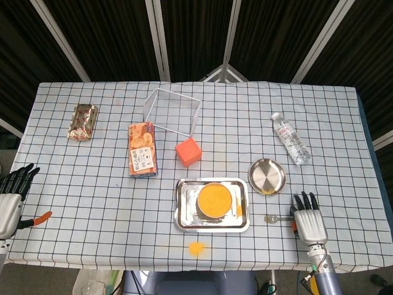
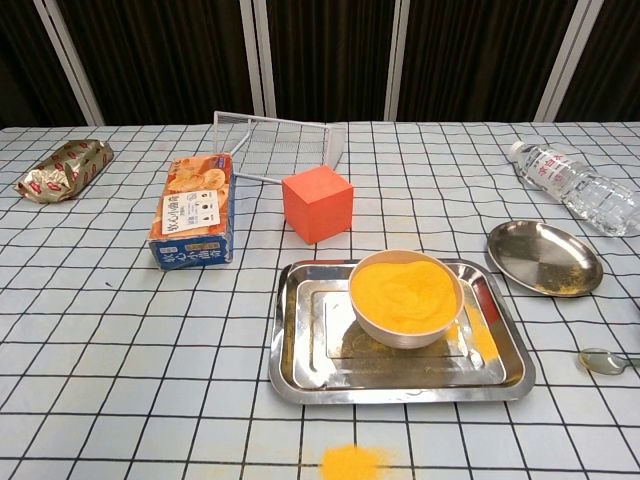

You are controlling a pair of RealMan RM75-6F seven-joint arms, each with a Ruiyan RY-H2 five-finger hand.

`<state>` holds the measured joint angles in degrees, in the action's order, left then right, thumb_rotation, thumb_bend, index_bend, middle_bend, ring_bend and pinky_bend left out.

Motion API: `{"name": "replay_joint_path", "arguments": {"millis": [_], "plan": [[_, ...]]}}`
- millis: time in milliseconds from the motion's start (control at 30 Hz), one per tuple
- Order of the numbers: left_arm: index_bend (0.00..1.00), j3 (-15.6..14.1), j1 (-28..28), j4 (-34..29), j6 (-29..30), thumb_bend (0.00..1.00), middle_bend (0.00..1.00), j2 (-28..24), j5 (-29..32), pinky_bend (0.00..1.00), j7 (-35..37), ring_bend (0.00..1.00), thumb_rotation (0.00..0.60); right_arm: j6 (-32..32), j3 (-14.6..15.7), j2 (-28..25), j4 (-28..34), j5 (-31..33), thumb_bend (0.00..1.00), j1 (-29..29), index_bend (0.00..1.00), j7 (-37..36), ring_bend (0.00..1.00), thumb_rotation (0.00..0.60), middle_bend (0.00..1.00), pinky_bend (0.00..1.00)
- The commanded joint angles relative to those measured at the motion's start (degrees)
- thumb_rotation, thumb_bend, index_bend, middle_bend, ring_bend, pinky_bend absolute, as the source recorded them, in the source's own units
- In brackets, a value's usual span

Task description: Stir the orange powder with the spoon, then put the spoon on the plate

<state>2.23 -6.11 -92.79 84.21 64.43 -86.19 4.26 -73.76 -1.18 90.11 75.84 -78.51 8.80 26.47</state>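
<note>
Where the checked tablecloth (image 2: pixel 120 400) meets the near edge, a loose heap of spilled orange powder (image 2: pixel 350 463) is seen, grainy against the smooth cloth. At the near right corner the right hand (image 1: pixel 310 222) is laid palm down with its fingers spread and nothing held; the metal spoon (image 1: pixel 277 218) lies flat just beside those fingers, its oval bowl pointing toward the tray. At the near left edge the left hand (image 1: pixel 11 198) is held off the table's side, dark fingers apart and empty, with an orange tip on its thumb. Behind the spill, a rectangular steel tray (image 2: pixel 300 370) with rounded corners is set, dusted with powder; inside it a round pale bowl (image 2: pixel 404 334) is filled with fine orange powder (image 2: pixel 404 295). To the right of the tray, apart from it, a shallow round metal plate (image 2: pixel 543 256) is placed, shiny, with specks of powder at its near rim. Farther back an orange cube (image 2: pixel 317 203) and an oblong printed snack box (image 2: pixel 195 211) are found, then a white wire frame (image 2: pixel 280 146), a crinkled foil packet (image 2: pixel 62 168) at far left and a clear ribbed plastic bottle (image 2: pixel 575 187) lying on its side at far right.
</note>
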Motion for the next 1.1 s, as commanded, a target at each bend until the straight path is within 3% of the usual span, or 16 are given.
{"name": "replay_joint_path", "arguments": {"millis": [33,467,800,1100], "plan": [[0.0,0.0,0.0,0.0,-0.1,0.0,0.0,0.0,0.1,0.0,-0.1,0.0,0.6,0.2,0.1,0.3,-0.3,0.1,0.45,0.0,0.48,0.0,0.0,0.6,0.18,0.0],[0.0,0.0,0.0,-0.2,-0.3,0.0,0.0,-0.1,0.3,0.0,-0.2,0.0,0.6,0.4,-0.1,0.5,-0.7,0.7,0.45,0.1,0.48,-0.1,0.0,0.6,0.18,0.0],[0.0,0.0,0.0,-0.2,-0.3,0.0,0.0,-0.1,0.3,0.0,-0.2,0.0,0.6,0.6,0.1,0.6,-0.7,1.0,0.45,0.1,0.56,0.1,0.0,0.6,0.19,0.0],[0.0,0.0,0.0,-0.3,-0.3,0.0,0.0,-0.1,0.3,0.0,-0.2,0.0,0.6,0.6,-0.1,0.4,-0.4,1.3,0.45,0.0,0.57,0.1,0.0,0.6,0.2,0.0]]}}
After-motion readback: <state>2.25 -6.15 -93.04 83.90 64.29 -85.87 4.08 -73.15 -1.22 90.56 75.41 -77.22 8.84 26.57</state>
